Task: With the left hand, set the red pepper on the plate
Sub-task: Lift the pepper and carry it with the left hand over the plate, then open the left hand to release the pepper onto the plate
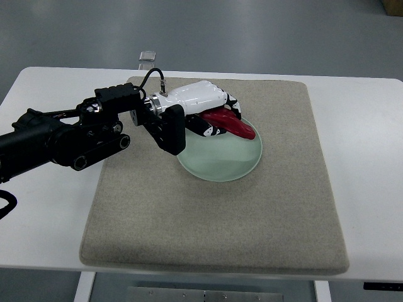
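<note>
Left hand (211,110) over plate (220,160), gripping pepper (234,124).
Pepper's tip is held above plate; plate sits on mat (252,220).

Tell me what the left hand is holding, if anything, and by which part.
The white left hand grips the long glossy red pepper by its upper-left end, over the pale green round glass plate.
</note>
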### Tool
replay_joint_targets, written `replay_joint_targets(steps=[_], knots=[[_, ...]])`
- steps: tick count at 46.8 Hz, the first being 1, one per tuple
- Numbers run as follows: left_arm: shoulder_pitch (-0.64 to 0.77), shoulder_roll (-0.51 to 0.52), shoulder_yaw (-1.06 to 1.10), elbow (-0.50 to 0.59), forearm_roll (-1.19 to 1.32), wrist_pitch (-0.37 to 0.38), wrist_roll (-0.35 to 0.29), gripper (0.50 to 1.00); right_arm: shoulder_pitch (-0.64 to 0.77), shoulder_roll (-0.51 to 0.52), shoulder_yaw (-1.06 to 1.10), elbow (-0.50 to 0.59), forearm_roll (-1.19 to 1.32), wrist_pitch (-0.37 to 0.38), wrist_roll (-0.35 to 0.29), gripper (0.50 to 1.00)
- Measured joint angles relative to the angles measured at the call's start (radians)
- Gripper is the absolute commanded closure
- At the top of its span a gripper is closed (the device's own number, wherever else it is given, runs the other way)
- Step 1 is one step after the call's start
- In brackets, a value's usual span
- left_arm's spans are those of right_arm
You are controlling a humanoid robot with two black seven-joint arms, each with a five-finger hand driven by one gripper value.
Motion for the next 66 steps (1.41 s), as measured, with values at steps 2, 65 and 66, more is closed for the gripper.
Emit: replay_joint_targets(steps=[2,65,66], knots=[[0.0,-0.002,0.002,-0.001,0.003,-0.005,0.0,1.0,0.0,0.0,0.0,0.0,0.0,0.0,0.0,0.568],[0.054,-0.001,-0.005,0.003,-0.011,0.013,0.0,0.652,0.0,0.0,0.0,0.0,0.0,0.0,0.001,0.568],[0.054,-0.001,-0.007,0.003,-0.012,0.013,0.0,0.649,0.0,0.0,0.0,0.0,0.0,0.0,0.001,0.568]])
